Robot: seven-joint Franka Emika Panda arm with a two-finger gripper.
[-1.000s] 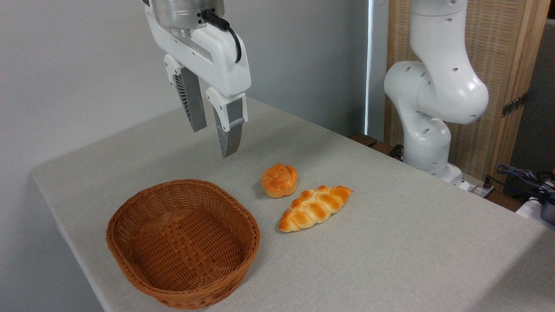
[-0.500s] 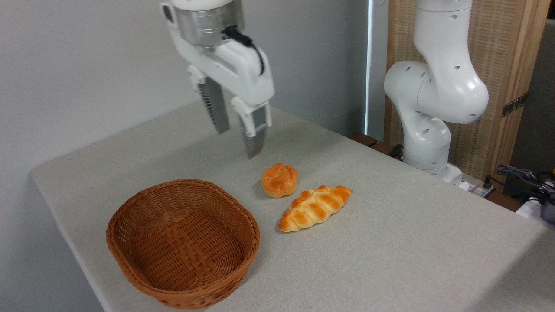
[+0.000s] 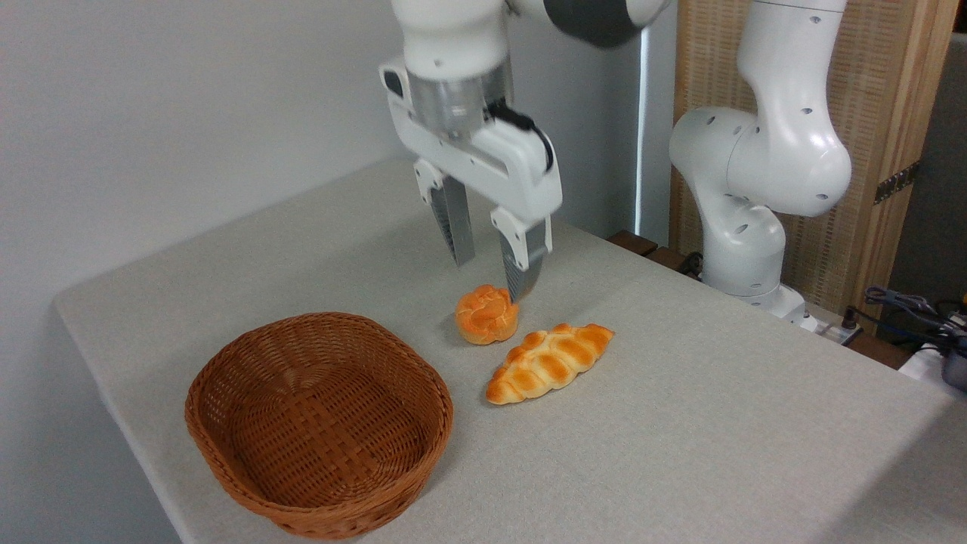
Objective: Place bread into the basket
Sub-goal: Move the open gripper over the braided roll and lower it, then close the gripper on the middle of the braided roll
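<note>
Above the bun (image 3: 487, 314), spread fingers (image 3: 519, 261) hang, bread (image 3: 549, 363) beside.

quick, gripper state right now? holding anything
Gripper: open, holding nothing; its fingers hang above the small round bun, with the braided loaf on the table.
</note>
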